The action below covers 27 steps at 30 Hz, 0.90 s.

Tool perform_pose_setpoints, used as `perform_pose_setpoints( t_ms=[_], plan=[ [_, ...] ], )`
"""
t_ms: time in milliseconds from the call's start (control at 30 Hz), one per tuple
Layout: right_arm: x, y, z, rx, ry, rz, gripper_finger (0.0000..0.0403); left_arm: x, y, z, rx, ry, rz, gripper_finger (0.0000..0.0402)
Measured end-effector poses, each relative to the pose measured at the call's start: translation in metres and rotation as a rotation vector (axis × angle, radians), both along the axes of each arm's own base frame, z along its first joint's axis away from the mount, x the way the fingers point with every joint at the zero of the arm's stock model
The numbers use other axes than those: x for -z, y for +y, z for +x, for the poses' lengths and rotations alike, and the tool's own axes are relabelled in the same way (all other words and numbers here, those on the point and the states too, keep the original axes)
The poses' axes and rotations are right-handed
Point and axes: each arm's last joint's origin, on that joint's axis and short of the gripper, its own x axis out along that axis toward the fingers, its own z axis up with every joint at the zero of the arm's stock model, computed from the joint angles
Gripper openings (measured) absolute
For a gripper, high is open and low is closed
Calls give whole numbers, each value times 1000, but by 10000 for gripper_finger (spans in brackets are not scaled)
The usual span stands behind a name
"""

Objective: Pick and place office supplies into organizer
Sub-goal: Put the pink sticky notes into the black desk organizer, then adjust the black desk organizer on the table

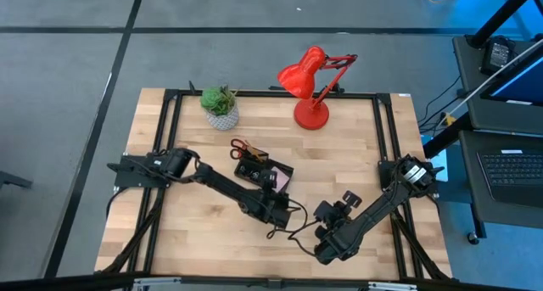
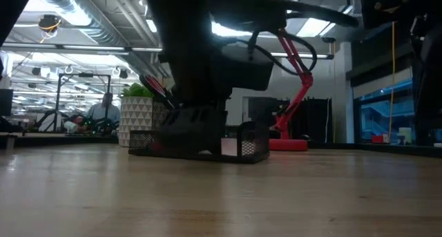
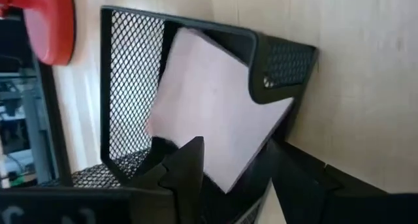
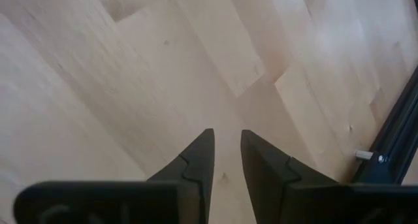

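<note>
left hand (image 3: 232, 168) open over sticky-note pad (image 3: 215, 106)

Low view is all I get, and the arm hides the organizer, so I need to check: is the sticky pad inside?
Observer: Yes. The left wrist view shows the pink sticky-note pad in the organizer's mesh compartment, tilted, with one corner leaning over the notched wall.
Operator: Is the left gripper clamped on it?
Observer: No. The left gripper is open, its fingers on either side of the pad's near corner.
Operator: And the right arm?
Observer: The right gripper hovers over bare table near the front edge, fingers slightly apart, holding nothing.
</note>
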Motion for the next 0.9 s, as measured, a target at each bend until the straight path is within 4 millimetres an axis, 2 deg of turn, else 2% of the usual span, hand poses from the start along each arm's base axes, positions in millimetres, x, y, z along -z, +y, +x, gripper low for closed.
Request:
perform_pose_setpoints(
  t_ms=[233, 333, 467, 667, 800, 900],
  plan=[
    [0, 0, 0, -3, 8, 11, 80, -7, -1, -3, 58, 73, -59, 162],
    [0, 1, 0, -11, 22, 18, 80, -20, -1, -7, 69, 78, -96, 159],
    [1, 1, 0, -9, 25, 24, 80, -48, 0, -12, 76, 23, -136, 158],
    [4, 7, 7, -61, -26, 94, 80, -102, 4, -27, 101, -79, -236, 159],
    [6, 12, 13, -139, -61, 135, 80, -136, 9, -47, 189, -111, -287, 151],
    [6, 13, 17, -172, -115, 116, 80, -159, 16, -64, 210, -202, -364, 142]
  ],
)
